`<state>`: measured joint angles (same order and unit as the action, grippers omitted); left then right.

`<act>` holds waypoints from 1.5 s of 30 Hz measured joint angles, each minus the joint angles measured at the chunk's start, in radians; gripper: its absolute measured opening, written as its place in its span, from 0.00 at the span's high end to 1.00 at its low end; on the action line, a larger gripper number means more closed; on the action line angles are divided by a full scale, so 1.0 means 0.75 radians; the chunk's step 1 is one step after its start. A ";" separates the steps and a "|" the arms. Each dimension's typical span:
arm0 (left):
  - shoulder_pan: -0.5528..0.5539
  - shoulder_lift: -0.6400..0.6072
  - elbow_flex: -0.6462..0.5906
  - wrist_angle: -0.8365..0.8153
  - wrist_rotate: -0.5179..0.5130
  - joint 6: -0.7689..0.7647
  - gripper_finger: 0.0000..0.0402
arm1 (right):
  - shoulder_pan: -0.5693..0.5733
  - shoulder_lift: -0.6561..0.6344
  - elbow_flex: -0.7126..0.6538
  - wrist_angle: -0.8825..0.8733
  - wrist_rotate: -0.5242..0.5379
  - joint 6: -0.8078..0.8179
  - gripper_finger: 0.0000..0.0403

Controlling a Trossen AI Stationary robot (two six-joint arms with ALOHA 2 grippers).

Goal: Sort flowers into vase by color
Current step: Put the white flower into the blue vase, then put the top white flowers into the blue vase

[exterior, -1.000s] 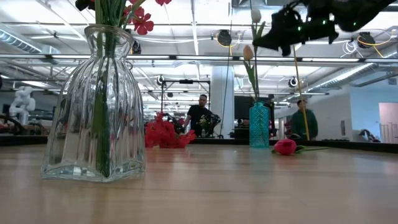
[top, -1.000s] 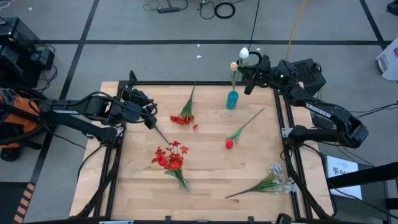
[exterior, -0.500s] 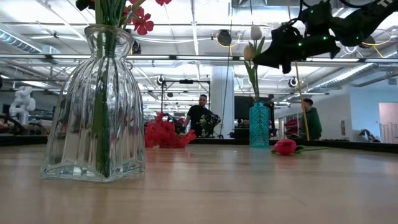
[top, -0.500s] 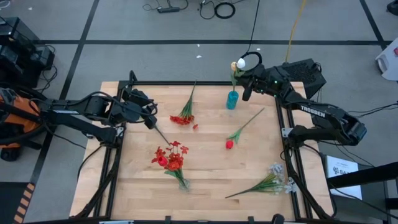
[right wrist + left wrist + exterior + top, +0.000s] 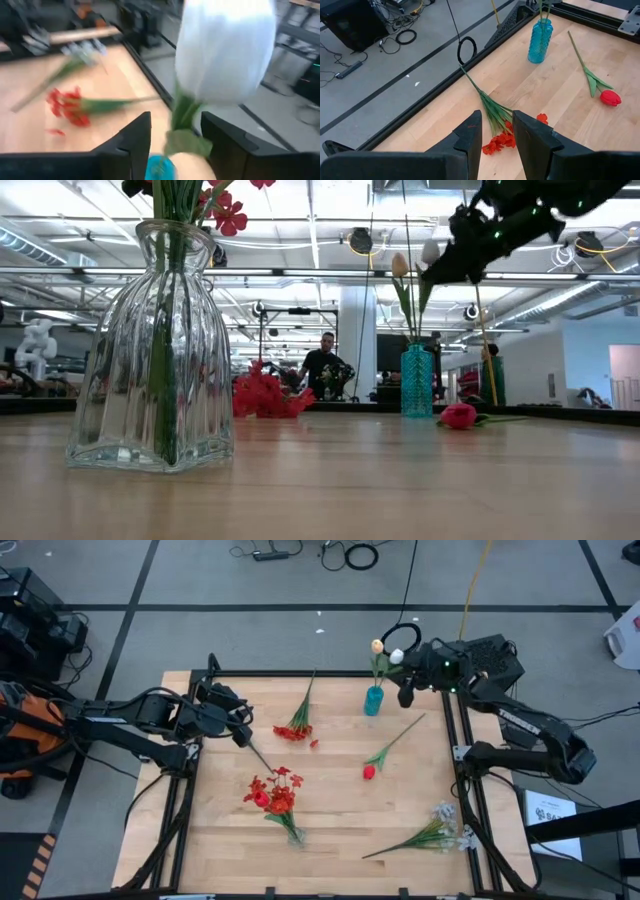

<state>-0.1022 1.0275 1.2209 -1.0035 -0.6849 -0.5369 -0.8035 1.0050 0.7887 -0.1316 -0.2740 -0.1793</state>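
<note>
A teal vase [image 5: 373, 700] stands at the table's far edge with a cream tulip [image 5: 377, 644] and a white tulip [image 5: 397, 657] in it, stems down. My right gripper [image 5: 175, 120] is open just beside the white tulip [image 5: 225, 50], with a finger on either side of its stem. A clear glass vase [image 5: 155, 350] with red flowers [image 5: 272, 792] stands near the front. A red blossom stem [image 5: 293, 730], a red rosebud stem [image 5: 369, 771] and a pale spray [image 5: 440, 833] lie flat on the table. My left gripper [image 5: 240, 730] waits open at the left, holding nothing.
A black frame [image 5: 455, 740] runs around the wooden table top. Cables [image 5: 360, 555] lie on the floor beyond the far edge. People stand in the room behind the table [image 5: 322, 365]. Bare wood shows at the table's centre and near left.
My right gripper has come down toward the teal vase with the white tulip and opened. The tulip has dropped lower and now stands in the vase, leaning right.
</note>
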 joint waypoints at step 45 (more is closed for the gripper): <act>0.013 0.028 0.000 -0.011 -0.024 -0.271 0.71 | 0.699 0.335 0.514 -1.287 0.291 0.005 0.59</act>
<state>-0.0926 1.0488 1.2209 -1.0114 -0.7029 -0.7402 -0.2795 1.2563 1.1744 -1.0966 -0.0558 -0.1759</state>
